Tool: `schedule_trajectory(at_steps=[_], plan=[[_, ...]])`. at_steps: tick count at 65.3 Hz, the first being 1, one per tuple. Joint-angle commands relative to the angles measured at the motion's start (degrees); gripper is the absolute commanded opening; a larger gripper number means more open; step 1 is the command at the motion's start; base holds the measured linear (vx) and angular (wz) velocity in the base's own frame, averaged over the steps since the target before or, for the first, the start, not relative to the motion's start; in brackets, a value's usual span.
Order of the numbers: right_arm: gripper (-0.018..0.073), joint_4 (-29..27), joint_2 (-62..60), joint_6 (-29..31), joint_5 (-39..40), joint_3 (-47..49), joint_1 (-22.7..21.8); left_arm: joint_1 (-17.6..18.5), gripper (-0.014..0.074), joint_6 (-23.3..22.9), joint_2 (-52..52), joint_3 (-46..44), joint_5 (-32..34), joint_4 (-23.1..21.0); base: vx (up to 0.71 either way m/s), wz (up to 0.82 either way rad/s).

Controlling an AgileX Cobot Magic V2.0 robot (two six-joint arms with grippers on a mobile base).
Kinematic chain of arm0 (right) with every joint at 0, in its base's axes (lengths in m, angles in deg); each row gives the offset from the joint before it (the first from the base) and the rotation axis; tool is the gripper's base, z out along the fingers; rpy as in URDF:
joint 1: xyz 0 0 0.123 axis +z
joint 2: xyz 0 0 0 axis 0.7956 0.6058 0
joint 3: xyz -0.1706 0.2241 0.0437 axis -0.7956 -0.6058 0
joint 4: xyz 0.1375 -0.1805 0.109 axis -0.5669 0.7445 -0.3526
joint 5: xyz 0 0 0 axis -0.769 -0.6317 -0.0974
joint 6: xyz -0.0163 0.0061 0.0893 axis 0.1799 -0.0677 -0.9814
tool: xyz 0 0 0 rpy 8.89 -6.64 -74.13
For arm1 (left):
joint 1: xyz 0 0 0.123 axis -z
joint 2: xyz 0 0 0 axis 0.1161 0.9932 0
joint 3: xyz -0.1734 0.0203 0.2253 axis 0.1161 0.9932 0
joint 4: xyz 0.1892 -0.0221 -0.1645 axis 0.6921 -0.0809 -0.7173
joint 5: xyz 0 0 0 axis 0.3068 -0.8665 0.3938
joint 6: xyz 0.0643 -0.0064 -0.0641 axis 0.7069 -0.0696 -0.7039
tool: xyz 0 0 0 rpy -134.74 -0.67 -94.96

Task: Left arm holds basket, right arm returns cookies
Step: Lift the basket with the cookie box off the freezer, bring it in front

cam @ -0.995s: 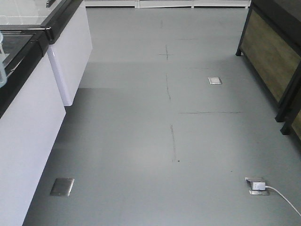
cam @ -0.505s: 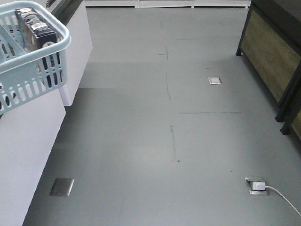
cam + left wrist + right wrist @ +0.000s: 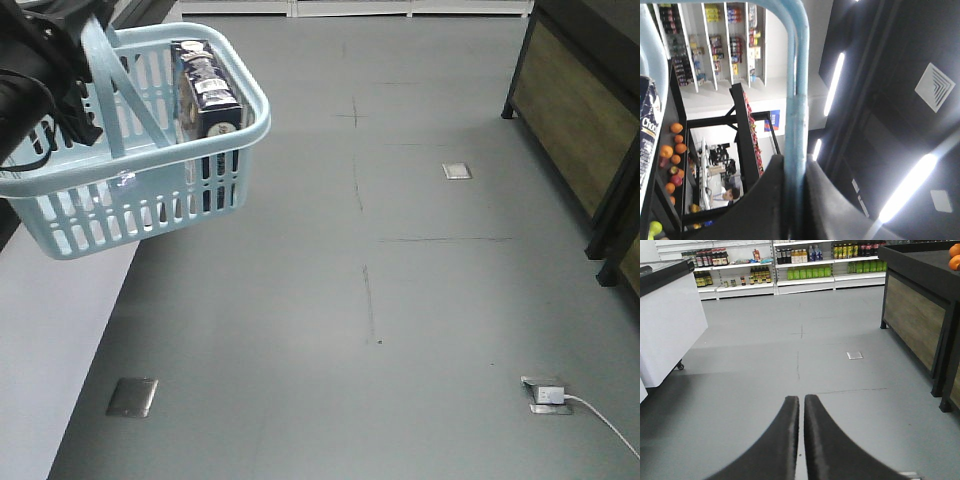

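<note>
Basket point(image 3: 150, 215): light blue plastic, slotted sides, two hoop handles. Hangs tilted in air, upper left of front view. One handle point(image 3: 796, 100) pinched between fingers of left end effector point(image 3: 795, 167). Cookies point(image 3: 208, 85): dark navy carton, on end inside basket against right wall. Right end effector point(image 3: 801, 405): fingers nearly touching, empty.

Grey smooth floor point(image 3: 420, 300) w/ faint dark seam lines. One metal floor plate point(image 3: 457, 171) far off, second plate point(image 3: 133, 396) near left. Open floor socket point(image 3: 547, 394) bottom right w/ white plug, cable running off frame. Left edge: white cabinet point(image 3: 40, 380). Right: black-framed stand point(image 3: 575, 115) w/ wood-look panels; oranges point(image 3: 955, 261) on top in right wrist view. Back wall: white shelving point(image 3: 790, 270) packed w/ bottles. Ceiling point(image 3: 880, 125) dark, w/ bright strip lights point(image 3: 834, 82) & square vent point(image 3: 935, 86).
</note>
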State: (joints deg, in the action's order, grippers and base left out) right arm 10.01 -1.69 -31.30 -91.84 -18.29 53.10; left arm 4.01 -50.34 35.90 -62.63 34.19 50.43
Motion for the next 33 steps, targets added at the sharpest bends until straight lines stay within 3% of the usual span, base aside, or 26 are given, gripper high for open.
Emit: schedule_trajectory(at_steps=[1,33], plan=[[-0.0006,0.43,-0.71,0.12,4.10,-1.02,-0.43,2.30,-0.0004,-0.02,-2.27,-2.10,7.20,-0.80,0.00,0.00],[-0.0006,0.43,-0.71,0.12,4.10,-1.02,-0.43,10.49,-0.0003,-0.02,-1.68,-2.10,8.66,-0.58,0.00,0.00]])
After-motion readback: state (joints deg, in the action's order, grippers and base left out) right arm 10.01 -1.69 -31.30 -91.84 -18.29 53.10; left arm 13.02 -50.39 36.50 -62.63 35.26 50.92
